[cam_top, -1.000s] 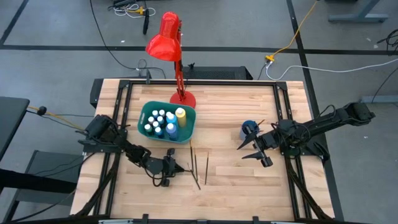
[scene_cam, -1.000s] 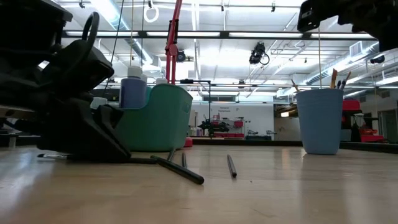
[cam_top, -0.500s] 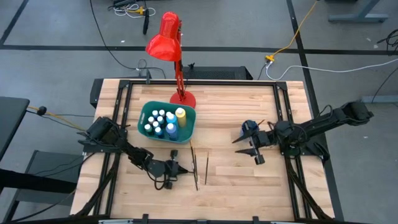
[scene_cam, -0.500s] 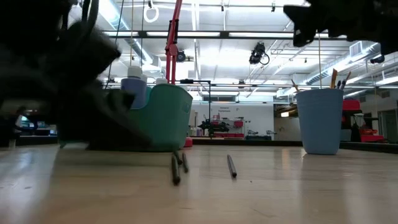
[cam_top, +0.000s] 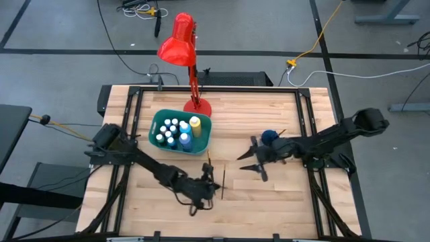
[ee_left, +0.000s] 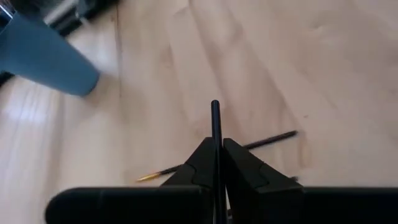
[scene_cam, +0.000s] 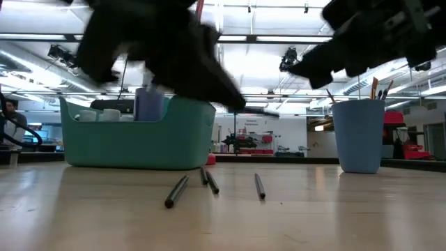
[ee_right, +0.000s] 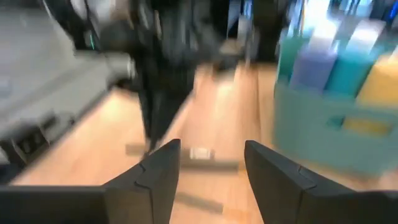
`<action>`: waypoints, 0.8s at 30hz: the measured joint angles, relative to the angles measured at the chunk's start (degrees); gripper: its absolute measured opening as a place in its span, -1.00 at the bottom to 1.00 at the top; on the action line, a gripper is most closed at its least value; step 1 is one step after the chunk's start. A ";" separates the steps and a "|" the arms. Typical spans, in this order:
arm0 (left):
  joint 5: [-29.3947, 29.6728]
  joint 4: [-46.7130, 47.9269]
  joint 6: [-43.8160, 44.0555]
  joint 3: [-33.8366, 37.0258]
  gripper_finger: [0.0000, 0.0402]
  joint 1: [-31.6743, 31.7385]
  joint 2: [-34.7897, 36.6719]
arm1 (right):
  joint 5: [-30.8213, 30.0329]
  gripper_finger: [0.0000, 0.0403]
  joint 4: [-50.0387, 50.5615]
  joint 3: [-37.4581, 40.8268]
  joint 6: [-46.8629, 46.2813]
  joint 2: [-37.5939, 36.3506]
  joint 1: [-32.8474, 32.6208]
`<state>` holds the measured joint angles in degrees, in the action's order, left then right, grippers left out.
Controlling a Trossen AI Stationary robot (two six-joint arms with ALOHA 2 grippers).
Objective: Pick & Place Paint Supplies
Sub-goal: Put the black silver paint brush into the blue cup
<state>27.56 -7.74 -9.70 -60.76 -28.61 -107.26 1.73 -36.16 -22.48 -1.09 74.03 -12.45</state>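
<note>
Two claws in play, and the left claw [ee_left: 216, 163] has the action: its fingers are pinched tight on a brush [ee_left: 215, 127], the dark handle poking straight out between them in the left wrist view. From above, that claw [cam_top: 201, 190] is raised over the worktop [cam_top: 269, 202], just in front of the bin [cam_top: 159, 144]. More brushes [scene_cam: 211, 183] lie loose on the wood close by; one [ee_left: 217, 154] shows crosswise under the claw. The bottles [cam_top: 176, 131] stand packed in the bin.

Right claw [cam_top: 254, 163] hangs mid-worktop with its fingers [ee_right: 155, 171] spread apart, holding nothing, the cup [cam_top: 270, 137] just behind it.

So the step looks like carrying this brush off to wherever brushes belong, most likely the cup, which already shows stick-like tips above its rim in the low view [scene_cam: 359, 136]. To do it well: keep the pinch firm since a thin handle can pivot. The right claw is coming in open to take the brush, so pass it over first. Come in above the rim, tip the brush toward upright, then release.
</note>
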 joint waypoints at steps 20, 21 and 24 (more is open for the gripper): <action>0.39 26.62 -10.26 -20.50 -0.89 2.09 0.11 | 13.66 -0.06 20.13 -16.09 -11.28 7.97 -0.99; 0.85 26.45 -10.67 -20.50 -0.89 2.09 0.11 | 13.23 -0.06 18.70 -16.12 -11.84 8.22 -0.99; 3.93 26.07 -12.01 -20.50 -0.89 2.20 0.11 | 12.79 -0.06 17.44 -16.13 -13.22 8.56 -0.98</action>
<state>31.49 18.33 -21.71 -81.25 -26.41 -107.15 14.52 -18.73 -38.61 -14.32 82.59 -13.42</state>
